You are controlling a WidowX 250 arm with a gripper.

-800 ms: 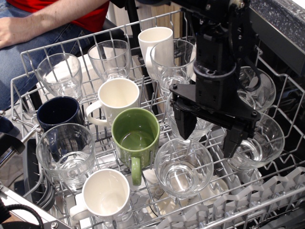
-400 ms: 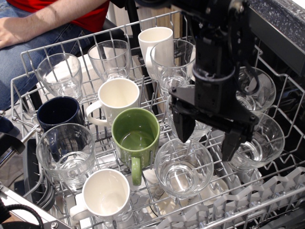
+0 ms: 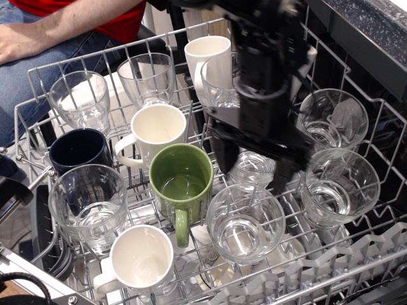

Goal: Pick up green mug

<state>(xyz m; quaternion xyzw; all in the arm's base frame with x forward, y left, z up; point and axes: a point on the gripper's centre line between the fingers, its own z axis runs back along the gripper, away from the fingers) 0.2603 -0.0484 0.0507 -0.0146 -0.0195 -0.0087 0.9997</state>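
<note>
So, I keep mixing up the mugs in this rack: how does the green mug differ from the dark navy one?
The green mug is olive with a green inside; the navy mug is dark blue, almost black inside. The green mug's loop handle shows, pointing toward the camera; the navy mug's handle is not visible. The green mug sits mid-rack beside a white mug; the navy mug sits at the left edge. Both stand mouth up and look alike in size.

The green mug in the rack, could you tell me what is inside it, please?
The green mug shows only its glossy green inner wall and bottom; nothing solid is visible, and clear water cannot be ruled out. The open gripper hangs right of it, not inside.
</note>
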